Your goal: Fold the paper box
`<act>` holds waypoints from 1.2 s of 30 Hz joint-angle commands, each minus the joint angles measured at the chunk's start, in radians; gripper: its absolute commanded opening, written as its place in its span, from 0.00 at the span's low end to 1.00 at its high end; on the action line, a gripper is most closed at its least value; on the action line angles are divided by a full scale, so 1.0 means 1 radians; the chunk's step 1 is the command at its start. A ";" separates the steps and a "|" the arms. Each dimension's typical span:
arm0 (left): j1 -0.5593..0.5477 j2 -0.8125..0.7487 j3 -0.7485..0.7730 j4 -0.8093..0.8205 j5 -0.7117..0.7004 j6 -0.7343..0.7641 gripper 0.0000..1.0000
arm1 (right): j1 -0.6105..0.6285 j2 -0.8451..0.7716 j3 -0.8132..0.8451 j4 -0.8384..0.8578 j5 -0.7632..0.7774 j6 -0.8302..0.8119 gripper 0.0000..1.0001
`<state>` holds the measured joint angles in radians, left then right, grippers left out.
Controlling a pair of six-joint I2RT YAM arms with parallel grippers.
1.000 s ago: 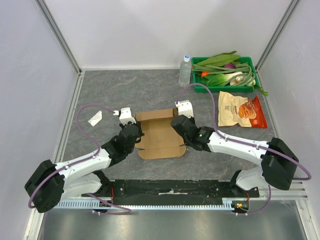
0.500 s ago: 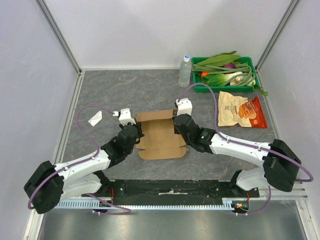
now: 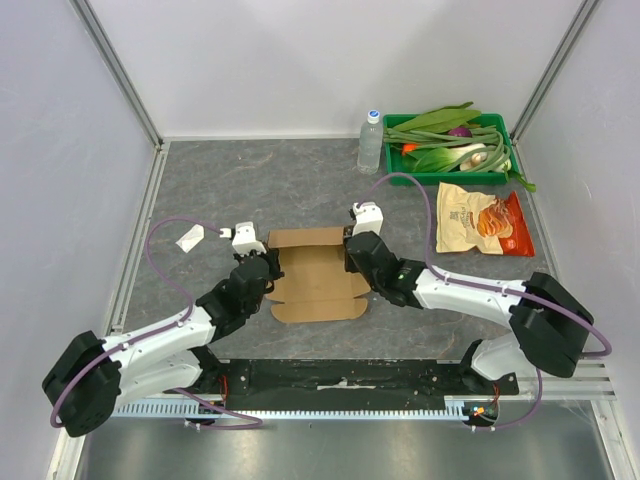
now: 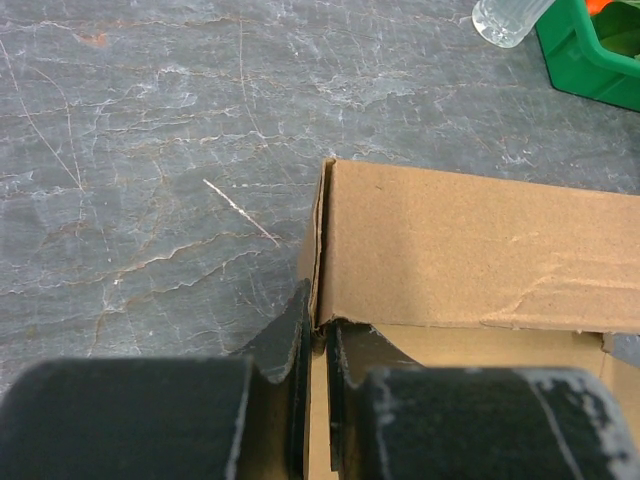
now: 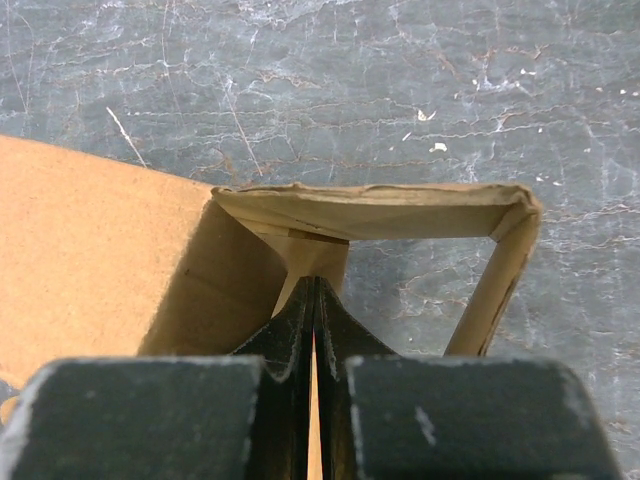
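The paper box (image 3: 315, 275) is brown cardboard, lying partly formed on the grey table between the two arms. My left gripper (image 3: 270, 272) is at its left edge. In the left wrist view that gripper (image 4: 318, 322) is shut on the upright cardboard edge where a side panel (image 4: 480, 250) begins. My right gripper (image 3: 353, 265) is at the box's right end. In the right wrist view it (image 5: 316, 292) is shut on nothing at the open end (image 5: 370, 210), whose walls stand up around the fingers.
A green tray (image 3: 396, 178) of vegetables and a clear bottle (image 3: 370, 140) stand at the back right. An orange-tan snack bag (image 3: 482, 220) lies right of the box. A white paper scrap (image 3: 189, 238) lies at the left. Grey walls close in the table.
The box has shifted slightly toward the near edge and left, and the right gripper has moved left. The left grip on the cardboard has held.
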<state>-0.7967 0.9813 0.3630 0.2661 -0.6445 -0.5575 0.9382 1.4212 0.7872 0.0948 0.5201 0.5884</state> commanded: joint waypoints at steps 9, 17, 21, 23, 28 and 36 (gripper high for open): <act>0.008 0.013 0.013 0.073 -0.026 -0.064 0.02 | -0.002 -0.123 0.055 -0.246 -0.020 0.037 0.18; 0.014 0.023 0.033 0.042 -0.034 -0.082 0.02 | -0.001 -0.376 -0.083 -0.370 -0.156 0.169 0.40; 0.017 0.020 0.036 0.027 -0.011 -0.090 0.02 | -0.002 -0.539 -0.224 -0.224 -0.216 0.223 0.61; 0.017 0.020 0.040 0.013 0.009 -0.100 0.02 | -0.015 -0.570 -0.281 -0.187 -0.273 0.229 0.67; 0.021 -0.012 0.047 -0.036 0.064 -0.154 0.02 | -0.113 -0.593 -0.321 -0.110 -0.426 0.196 0.69; 0.027 -0.133 0.057 -0.094 0.147 -0.197 0.02 | -0.263 -0.590 -0.417 0.201 -0.825 0.228 0.56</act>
<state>-0.7795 0.9054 0.3752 0.1799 -0.5430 -0.6815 0.6983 0.8368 0.4122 0.0620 -0.0605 0.7902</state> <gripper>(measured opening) 0.103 0.610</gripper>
